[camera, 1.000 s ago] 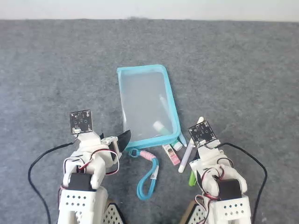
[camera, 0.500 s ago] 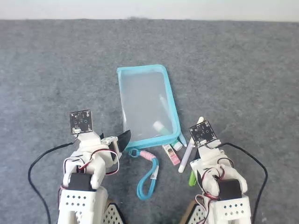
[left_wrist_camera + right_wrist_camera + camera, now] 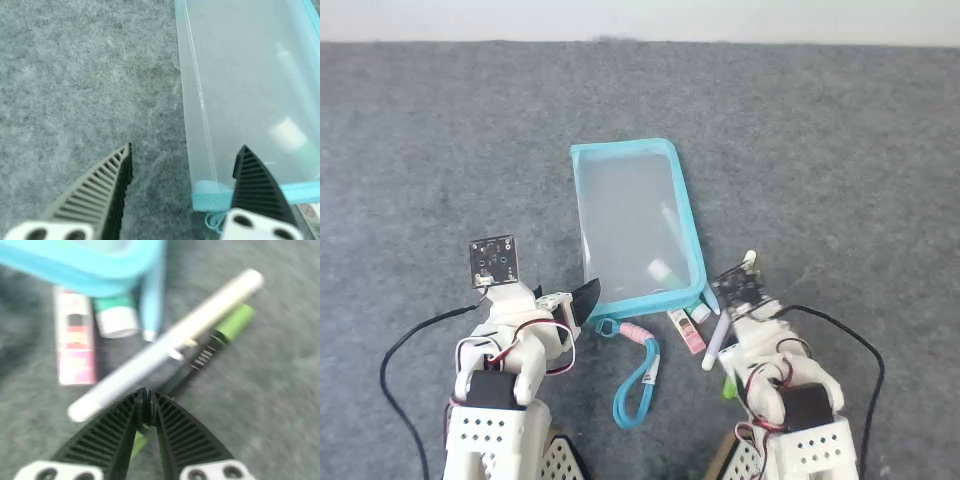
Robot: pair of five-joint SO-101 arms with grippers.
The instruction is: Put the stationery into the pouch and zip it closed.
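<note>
Left jaws released, spread wide; near corner of pouch (image 3: 240,75) lies between them on grey bench (image 3: 840,150). Right jaws clenched, grasping nothing; white pen (image 3: 165,347) just ahead of tips, green marker (image 3: 232,325) passing under them, outside pouch.

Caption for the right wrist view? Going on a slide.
Shut right gripper poised at a white pen lying across a green marker, next to the teal pouch.

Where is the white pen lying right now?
High view: the white pen lies just right of the pink stick, off the pouch's near right corner.
</note>
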